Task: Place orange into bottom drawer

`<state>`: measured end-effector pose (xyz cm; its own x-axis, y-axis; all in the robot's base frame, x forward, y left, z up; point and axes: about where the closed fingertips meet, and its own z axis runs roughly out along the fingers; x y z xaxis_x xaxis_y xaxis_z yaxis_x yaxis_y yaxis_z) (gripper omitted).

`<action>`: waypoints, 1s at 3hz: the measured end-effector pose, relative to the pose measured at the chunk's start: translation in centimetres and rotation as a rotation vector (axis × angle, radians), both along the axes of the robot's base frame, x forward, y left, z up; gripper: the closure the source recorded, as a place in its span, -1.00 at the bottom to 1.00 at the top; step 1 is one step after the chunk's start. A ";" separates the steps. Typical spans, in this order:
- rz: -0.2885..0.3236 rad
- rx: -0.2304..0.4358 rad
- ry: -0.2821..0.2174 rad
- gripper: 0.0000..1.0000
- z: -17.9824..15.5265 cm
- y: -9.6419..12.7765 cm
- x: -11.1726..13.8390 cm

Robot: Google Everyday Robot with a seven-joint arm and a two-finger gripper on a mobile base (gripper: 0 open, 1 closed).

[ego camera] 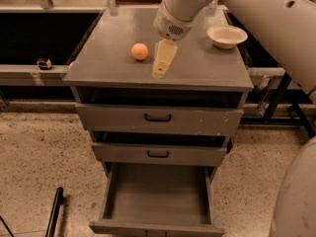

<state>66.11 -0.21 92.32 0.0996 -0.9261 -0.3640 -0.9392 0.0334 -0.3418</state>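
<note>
Arm (256, 14), white and bulky, comes in from upper right across the back of the grey bench (113, 68), a three-drawer cabinet on speckled floor (39, 147). Bottom drawer (158, 196) is pulled well out toward the camera, its flat grey inside bare. Top drawer (158, 118) and middle drawer (158, 154) sit pushed in far more than the bottom one, each with a black handle. Cream bowl (227, 36) is upright at the back right of the bench top, well apart from everything else. Hand (159, 72), cream coloured, points down and forward over the middle of the bench top near its front edge. It's seen side-on, so I can't tell whether it's open or closed; nothing visibly in it. Orange (139, 51) sits on the bench top just left of the hand, not touching it, not in any drawer. Small dark object (44, 63) on the ledge to the left, too small to identify.
</note>
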 end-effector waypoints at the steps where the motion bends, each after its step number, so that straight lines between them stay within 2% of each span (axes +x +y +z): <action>1: 0.004 0.127 -0.133 -1.00 2.4 0.9 4.3; 2: -0.011 0.330 -0.159 -1.00 2.9 1.8 8.5; 3: -0.079 0.485 -0.098 -1.00 0.3 2.5 12.4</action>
<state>78.55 2.24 92.65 0.0912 -0.6586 -0.7470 -0.8915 0.2804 -0.3560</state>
